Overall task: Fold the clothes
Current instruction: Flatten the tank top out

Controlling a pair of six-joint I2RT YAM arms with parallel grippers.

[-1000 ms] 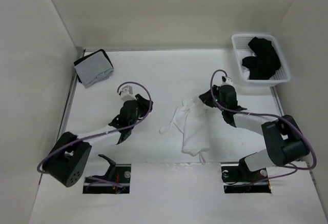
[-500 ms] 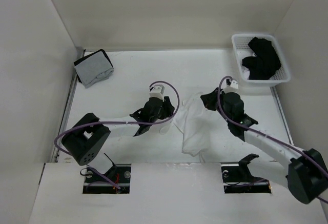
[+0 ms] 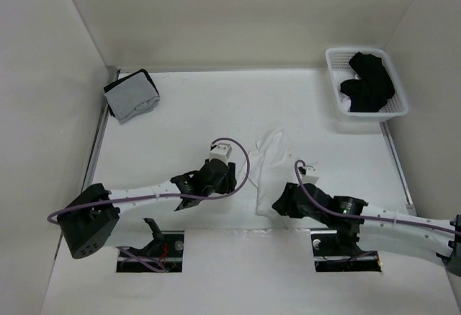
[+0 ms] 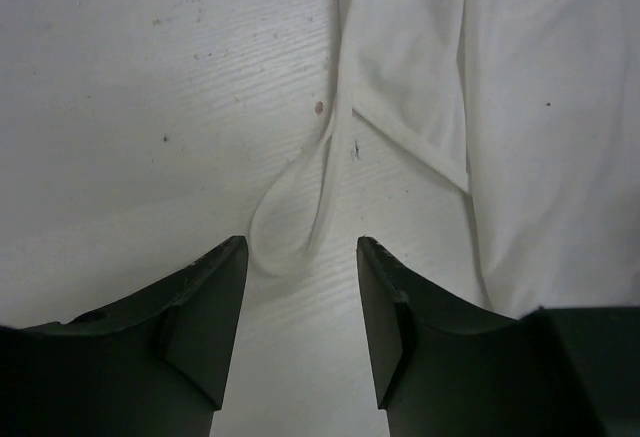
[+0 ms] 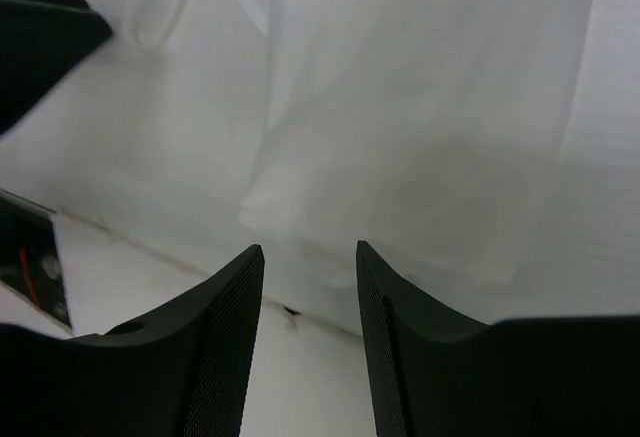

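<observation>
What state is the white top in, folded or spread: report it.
Neither: the white top lies bunched in a narrow creased strip, one strap looped loose beside it; no neat fold.

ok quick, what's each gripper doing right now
left gripper: open, holding nothing, fingers apart by a strap of the white top
right gripper: open, holding nothing, white top ahead of it

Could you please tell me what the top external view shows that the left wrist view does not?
Only the top external view shows the white basket of black garments, the grey-and-black bundle and the right hand. Only the left wrist view shows the thin strap loop lying on the table at the tips of the open left hand. Both show the white top and the left hand.
</observation>
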